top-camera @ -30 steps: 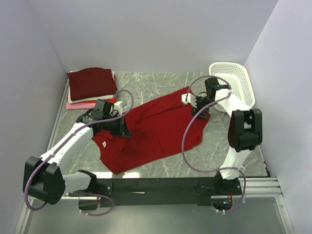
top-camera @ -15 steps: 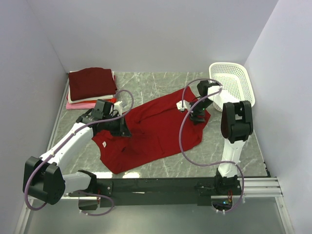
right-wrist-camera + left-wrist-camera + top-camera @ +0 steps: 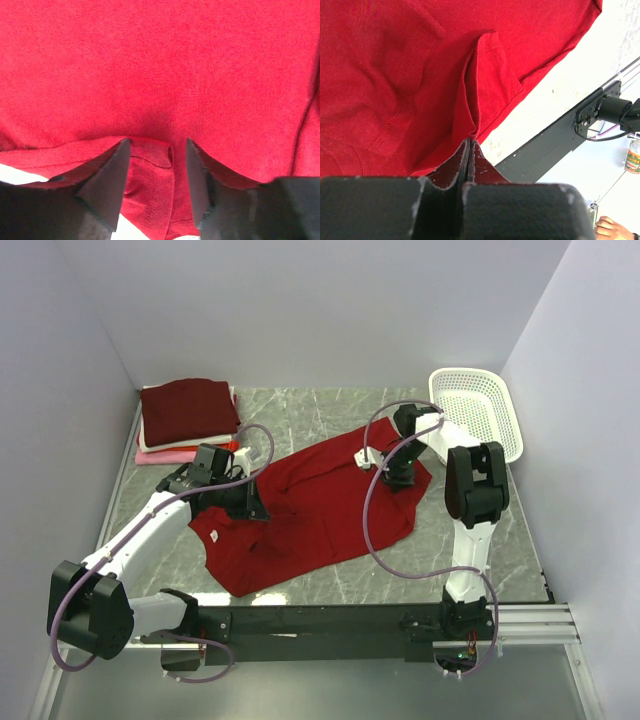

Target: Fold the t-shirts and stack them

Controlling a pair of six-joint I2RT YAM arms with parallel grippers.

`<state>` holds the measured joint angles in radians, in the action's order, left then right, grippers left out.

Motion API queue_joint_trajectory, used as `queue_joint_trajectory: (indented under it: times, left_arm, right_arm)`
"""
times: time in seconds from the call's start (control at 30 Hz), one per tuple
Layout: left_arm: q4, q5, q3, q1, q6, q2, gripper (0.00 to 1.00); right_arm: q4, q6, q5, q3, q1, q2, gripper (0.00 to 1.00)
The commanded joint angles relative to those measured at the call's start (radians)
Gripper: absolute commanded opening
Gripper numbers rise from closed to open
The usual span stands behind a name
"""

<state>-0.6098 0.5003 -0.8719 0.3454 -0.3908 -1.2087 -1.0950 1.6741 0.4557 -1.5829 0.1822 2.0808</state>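
Note:
A bright red t-shirt (image 3: pixel 320 505) lies spread diagonally on the marble table, its neck with a small white label (image 3: pixel 215 536) at the lower left. My left gripper (image 3: pixel 250 508) is shut and empty above the red cloth near the neck and sleeve; in the left wrist view (image 3: pixel 470 142) the jaws are pressed together above a fold. My right gripper (image 3: pixel 398 476) is open over the shirt's far right hem; in the right wrist view (image 3: pixel 156 150) the hem (image 3: pixel 150 165) lies between the spread fingers. A stack of folded maroon, white and pink t-shirts (image 3: pixel 188 412) sits at the back left.
A white perforated basket (image 3: pixel 480 410) stands at the back right, just beyond my right arm. Grey walls close the left, back and right sides. The dark rail with the arm bases (image 3: pixel 330 625) runs along the near edge.
My right gripper has come down onto the shirt's right hem. My left gripper has stayed shut above the cloth.

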Motion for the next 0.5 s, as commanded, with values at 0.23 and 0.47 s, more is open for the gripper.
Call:
queue_joint_trajectory:
  times: [0.23,0.47]
  left_arm:
    - [0.002,0.014,-0.029,-0.005,-0.017,0.014,0.0]
    - [-0.018,0.018,-0.013,-0.005,-0.046,0.08,0.0]
  right_arm:
    - [-0.065,-0.011,-0.058,-0.046,0.011,-0.004,0.21]
    - [-0.045,-0.02,-0.02,0.044,-0.012,-0.102,0.0]
